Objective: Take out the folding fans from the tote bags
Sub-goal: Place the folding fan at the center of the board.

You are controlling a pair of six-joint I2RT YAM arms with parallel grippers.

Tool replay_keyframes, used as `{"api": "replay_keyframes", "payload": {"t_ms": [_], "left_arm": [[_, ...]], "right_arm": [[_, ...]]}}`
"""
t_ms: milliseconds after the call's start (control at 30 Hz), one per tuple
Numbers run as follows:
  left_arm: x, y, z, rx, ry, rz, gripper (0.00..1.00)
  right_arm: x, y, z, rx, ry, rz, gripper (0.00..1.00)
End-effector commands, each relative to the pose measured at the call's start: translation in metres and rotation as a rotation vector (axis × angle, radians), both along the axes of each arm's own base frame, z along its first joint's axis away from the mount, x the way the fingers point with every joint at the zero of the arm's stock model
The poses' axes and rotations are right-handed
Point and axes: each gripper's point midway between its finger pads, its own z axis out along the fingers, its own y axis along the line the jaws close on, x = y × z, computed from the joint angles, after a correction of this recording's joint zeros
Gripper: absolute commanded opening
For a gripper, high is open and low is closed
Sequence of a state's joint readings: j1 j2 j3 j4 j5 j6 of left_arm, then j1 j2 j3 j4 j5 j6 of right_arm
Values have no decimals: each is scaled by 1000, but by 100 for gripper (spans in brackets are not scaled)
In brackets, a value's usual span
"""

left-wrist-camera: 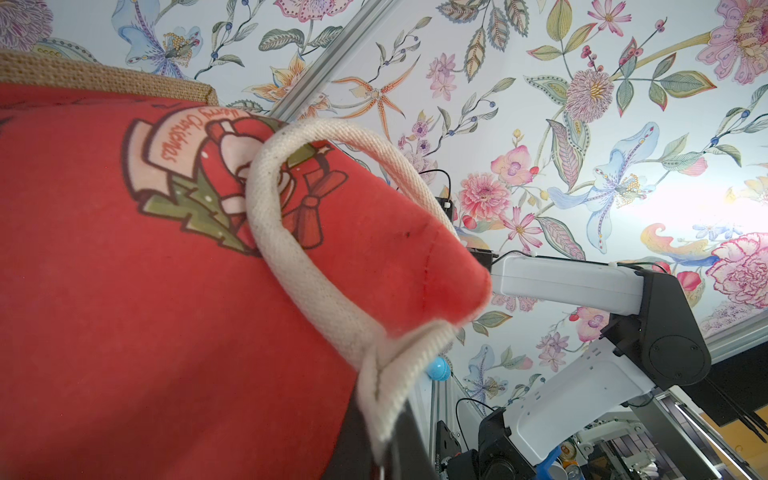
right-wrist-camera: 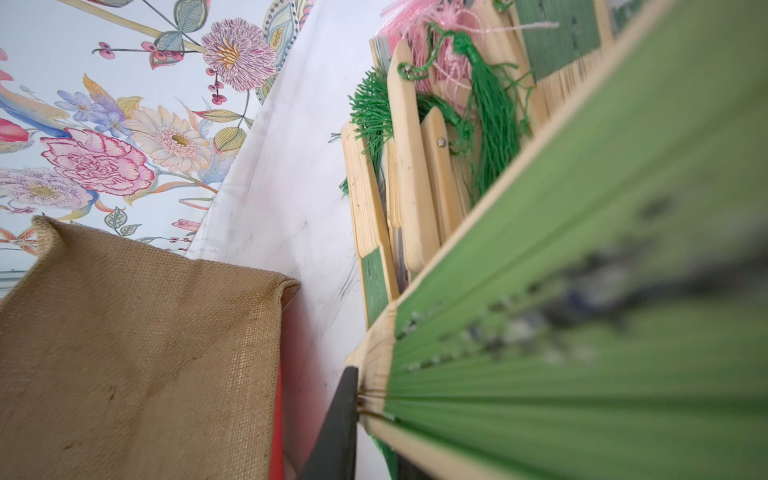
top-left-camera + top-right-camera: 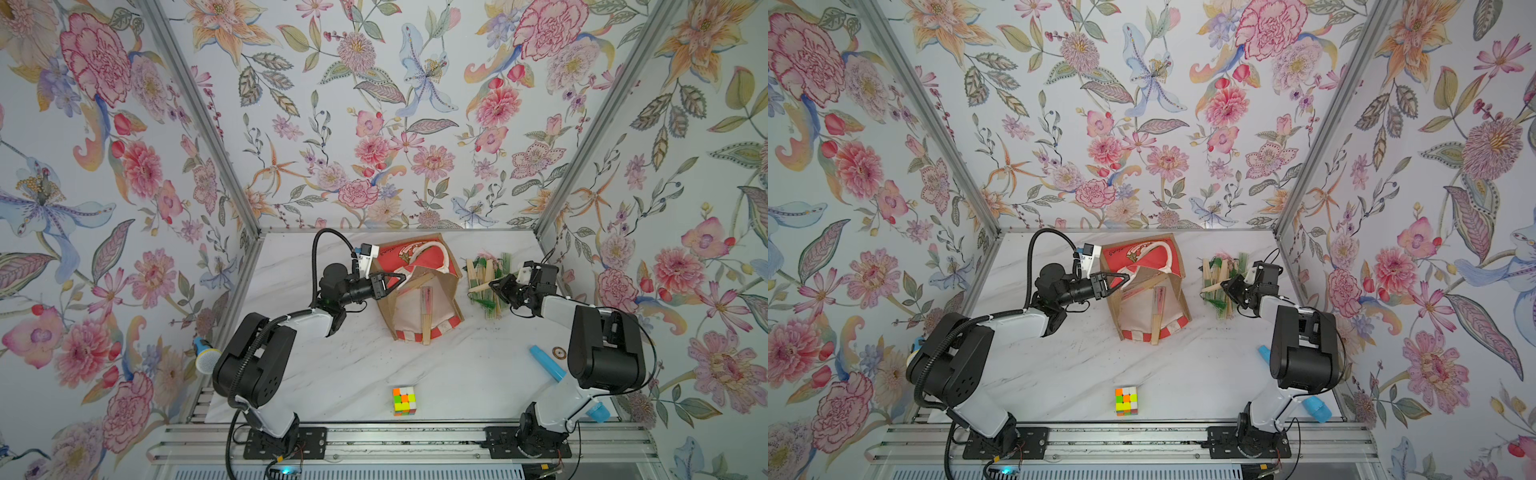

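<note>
The tote bag [image 3: 415, 255] lies tipped on the marble table, its cream-lined mouth facing the front. My left gripper [image 3: 395, 279] is shut on its white rope handle [image 1: 316, 286] at the left rim. A pink folding fan [image 3: 427, 300] lies inside the bag, and another fan [image 3: 426, 332] pokes over the striped rim. To the right of the bag lies a pile of folding fans [image 3: 484, 270] with green and pink tassels. My right gripper [image 3: 496, 284] hovers over the pile, shut on a green fan [image 2: 582, 291]. Its far finger is hidden behind the pleats.
A colourful puzzle cube [image 3: 404, 401] sits near the front edge. A light-blue plastic tube [image 3: 546, 368] and a small round disc [image 3: 559, 354] lie beside the right arm. A blue microphone [image 3: 205, 357] rests off the table's left edge. Floral walls enclose three sides.
</note>
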State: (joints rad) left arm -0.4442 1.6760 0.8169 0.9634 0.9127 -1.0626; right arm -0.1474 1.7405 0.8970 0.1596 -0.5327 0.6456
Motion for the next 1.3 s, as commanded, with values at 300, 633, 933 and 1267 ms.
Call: {"api": "replay_keyframes", "payload": {"t_ms": [300, 633, 933, 1267], "left_arm": [[-2, 1, 10, -9, -16, -9, 0], [0, 0, 11, -16, -13, -4, 0], [1, 0, 14, -21, -15, -4, 0], [4, 1, 14, -23, -10, 15, 0]], "right_arm": [[-2, 0, 11, 38, 5, 10, 50], [-65, 18, 80, -54, -18, 157, 69], [-132, 79, 170, -115, -404, 409, 69], [-176, 151, 156, -308, -515, 551, 69]]}}
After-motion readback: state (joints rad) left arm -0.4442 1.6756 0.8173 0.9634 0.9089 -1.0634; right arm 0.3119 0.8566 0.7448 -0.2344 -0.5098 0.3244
